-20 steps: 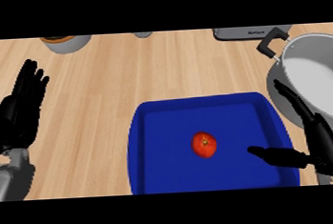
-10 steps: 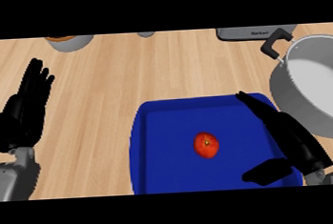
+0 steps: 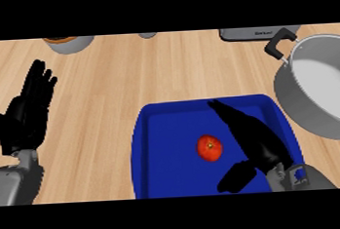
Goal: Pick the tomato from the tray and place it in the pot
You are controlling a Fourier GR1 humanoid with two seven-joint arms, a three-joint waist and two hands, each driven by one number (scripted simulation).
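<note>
Because the tomato (image 3: pixel 210 148) is judged soft and slippery, its sides should be cupped by the open-fingered right hand (image 3: pixel 255 142).

One head view looked steeply down on the wooden counter (image 3: pixel 142 74) (forearms entered from the frame's lower edge), fairly close.

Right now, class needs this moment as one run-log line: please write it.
tomato: on blue tray | right hand: open, over tray beside tomato | left hand: open, resting at left | pot: holds no tomato
</note>
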